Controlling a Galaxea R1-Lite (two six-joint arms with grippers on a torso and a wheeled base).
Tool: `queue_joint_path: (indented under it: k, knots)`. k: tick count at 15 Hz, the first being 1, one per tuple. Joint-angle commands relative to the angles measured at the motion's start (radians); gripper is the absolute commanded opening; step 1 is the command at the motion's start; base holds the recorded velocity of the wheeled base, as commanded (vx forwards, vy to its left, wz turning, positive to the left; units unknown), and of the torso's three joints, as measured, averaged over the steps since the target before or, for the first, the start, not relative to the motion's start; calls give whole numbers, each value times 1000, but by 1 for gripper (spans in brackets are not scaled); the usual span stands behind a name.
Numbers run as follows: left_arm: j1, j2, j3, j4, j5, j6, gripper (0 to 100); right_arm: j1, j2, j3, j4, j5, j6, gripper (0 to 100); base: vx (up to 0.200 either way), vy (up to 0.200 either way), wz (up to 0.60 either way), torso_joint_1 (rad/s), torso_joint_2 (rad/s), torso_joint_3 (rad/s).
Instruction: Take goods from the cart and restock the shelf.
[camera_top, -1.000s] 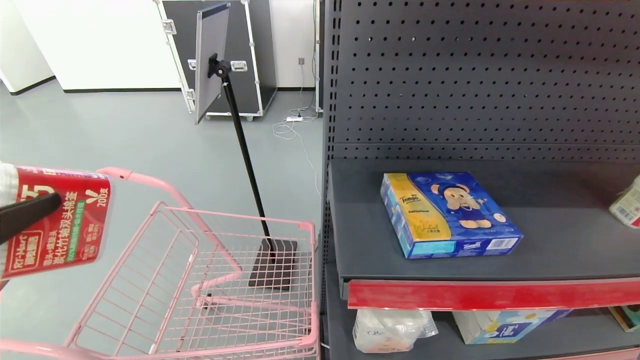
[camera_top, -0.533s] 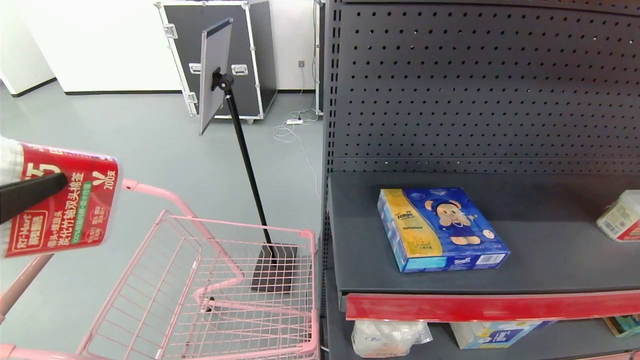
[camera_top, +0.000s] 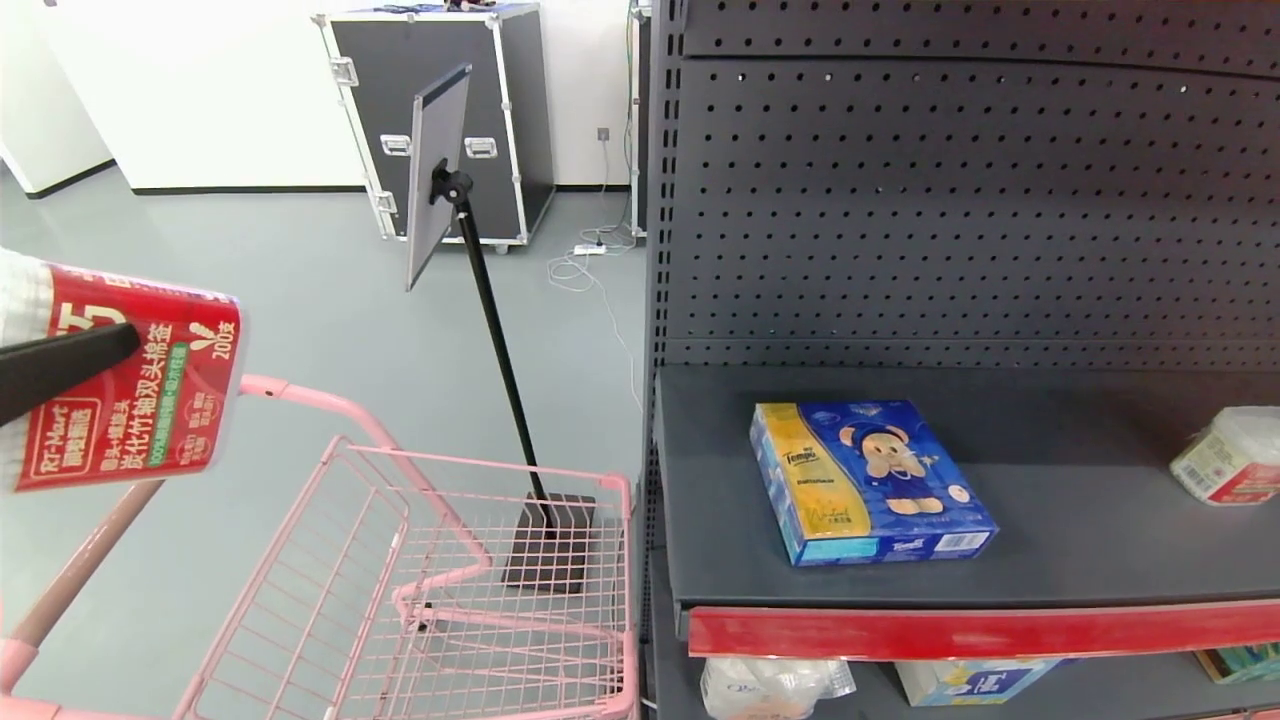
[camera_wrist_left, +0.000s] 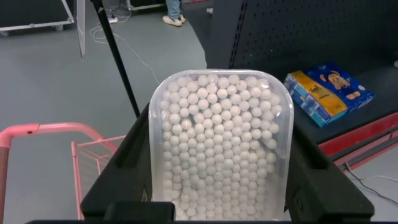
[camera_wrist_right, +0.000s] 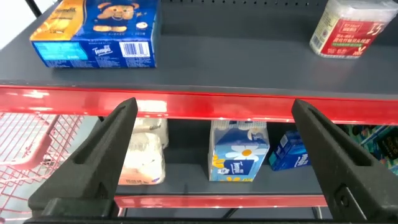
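The left gripper (camera_wrist_left: 221, 177) holds a clear plastic tub with a red label, full of white cotton swabs (camera_top: 125, 390). Its black fingers (camera_top: 65, 368) are closed on the tub's two sides, one on each side. I think it holds the tub this way so that the smooth tub cannot slip out.

The tub is up in the air on the robot's left, a bit tilted. It is above the near end of the pink wire cart (camera_top: 430, 560) and well apart from the dark grey metal shelf (camera_top: 1100, 520). It looks high enough to clear the cart's rail and go over the shelf's red front strip (camera_top: 980, 630).

On the shelf a blue and yellow tissue box (camera_top: 870, 480) lies flat. Far to the right is a small tub of swabs with a red label (camera_top: 1228, 468), which looks like the same kind. There is bare shelf between them, so the held tub most likely belongs there, near its twin.

The right gripper (camera_wrist_right: 214, 162) is low in front of the red strip. Its fingers are wide apart and hold nothing, so it is free to help.
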Motion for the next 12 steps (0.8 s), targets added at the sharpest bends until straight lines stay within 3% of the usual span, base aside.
queue_joint_path:
  k: [1,7,12]
  knots:
    - [0,-1,7,1,0,0,0,0,0,0,0,0,0,100,0,0,0,0,0,0]
    - [0,2,9,-1,0,1,0,0,1,0,0,2,0,100,0,0,0,0,0,0]
    - [-2,5,10,-1,-1,3,0,0,1,0,0,5,1,100,0,-200,0,3,1,1]
